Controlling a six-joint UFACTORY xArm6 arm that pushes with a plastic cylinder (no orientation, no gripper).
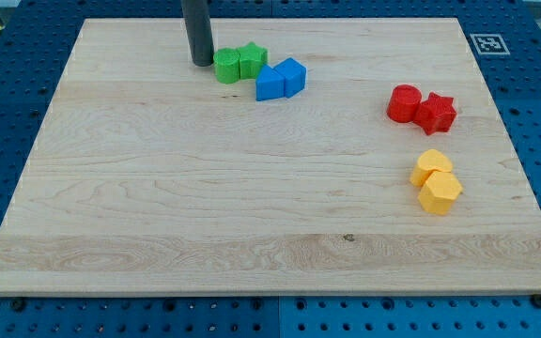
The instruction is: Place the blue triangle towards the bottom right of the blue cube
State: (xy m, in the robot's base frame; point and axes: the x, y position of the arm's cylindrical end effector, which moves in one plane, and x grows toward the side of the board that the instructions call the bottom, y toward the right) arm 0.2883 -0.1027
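Observation:
Two blue blocks touch each other near the top middle of the wooden board [158, 207]. The left one looks like the blue triangle [270, 84]. The right one looks like the blue cube [292, 73], so the triangle lies at the cube's lower left. My tip [202, 62] rests on the board to the left of both, right beside a green round block [226, 67] that stands between it and the blue pair.
A green star [252, 59] touches the green round block on its right, just above the blue triangle. A red round block [404, 102] and a red star [436, 113] sit at the right. Two yellow blocks [430, 166] [440, 192] lie below them.

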